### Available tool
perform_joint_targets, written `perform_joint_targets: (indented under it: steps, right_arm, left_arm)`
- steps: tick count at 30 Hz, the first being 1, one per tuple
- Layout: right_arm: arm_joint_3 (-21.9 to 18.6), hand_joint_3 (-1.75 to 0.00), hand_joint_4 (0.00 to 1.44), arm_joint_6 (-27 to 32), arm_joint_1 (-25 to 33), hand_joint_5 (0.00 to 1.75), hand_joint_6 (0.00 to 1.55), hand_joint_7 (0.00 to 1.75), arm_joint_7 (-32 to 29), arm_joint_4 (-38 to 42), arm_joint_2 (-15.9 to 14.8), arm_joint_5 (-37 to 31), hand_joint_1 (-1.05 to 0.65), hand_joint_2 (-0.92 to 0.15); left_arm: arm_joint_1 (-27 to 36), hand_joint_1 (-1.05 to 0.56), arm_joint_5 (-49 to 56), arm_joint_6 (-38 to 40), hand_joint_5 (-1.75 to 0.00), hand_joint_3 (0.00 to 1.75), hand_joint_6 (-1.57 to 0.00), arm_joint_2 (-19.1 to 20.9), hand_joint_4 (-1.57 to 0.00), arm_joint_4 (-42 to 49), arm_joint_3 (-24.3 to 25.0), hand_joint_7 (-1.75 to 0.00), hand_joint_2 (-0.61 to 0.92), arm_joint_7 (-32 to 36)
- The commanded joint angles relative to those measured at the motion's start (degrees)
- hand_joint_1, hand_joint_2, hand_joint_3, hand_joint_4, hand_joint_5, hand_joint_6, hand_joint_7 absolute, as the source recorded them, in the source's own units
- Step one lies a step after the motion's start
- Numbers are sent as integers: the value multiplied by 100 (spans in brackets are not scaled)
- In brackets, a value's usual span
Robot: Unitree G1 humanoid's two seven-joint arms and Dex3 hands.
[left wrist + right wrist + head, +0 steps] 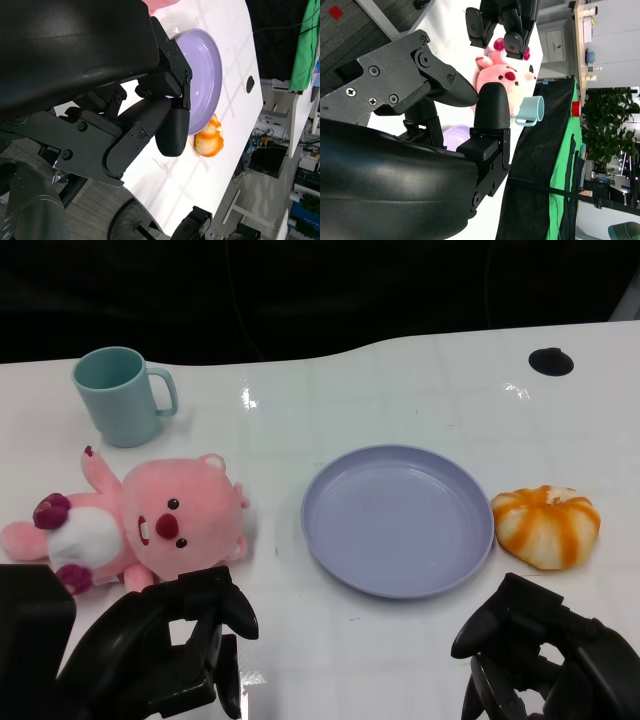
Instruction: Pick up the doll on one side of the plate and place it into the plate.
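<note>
A pink plush doll lies on its back on the white table, left of the lavender plate. The plate holds nothing. My left hand hovers just in front of the doll, fingers nearly closed, holding nothing. My right hand hangs near the front edge, below the plate's right side, also holding nothing. The right wrist view shows the doll beyond my own fingers, with the left hand near it. In the left wrist view the plate lies past my fingers.
An orange-and-white striped plush sits just right of the plate. A teal mug stands behind the doll at the back left. A small black disc lies at the back right. The table's far edge curves behind them.
</note>
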Motion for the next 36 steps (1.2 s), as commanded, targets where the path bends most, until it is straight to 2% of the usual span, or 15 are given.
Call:
perform_joint_targets:
  steps: [1,31,36]
  right_arm:
    - [-38,-110,63,-21,-3,175,52,151,-5,-39,-44,12,-25,-63]
    - [-21,-110,63,-99,-27,175,52,150,-10,12,-47,-59,-26,-62]
    - [-22,-111,63,-66,-46,175,52,150,-22,7,-24,-60,-25,-62]
  left_arm:
    - [-17,-10,12,-27,-175,144,-76,77,-86,27,41,-165,41,-72]
    - [-51,-12,-15,-27,-175,144,-77,43,-86,53,74,-164,40,-50]
    - [-62,-10,-192,-54,-168,134,-78,-40,-82,90,221,-151,46,-75]
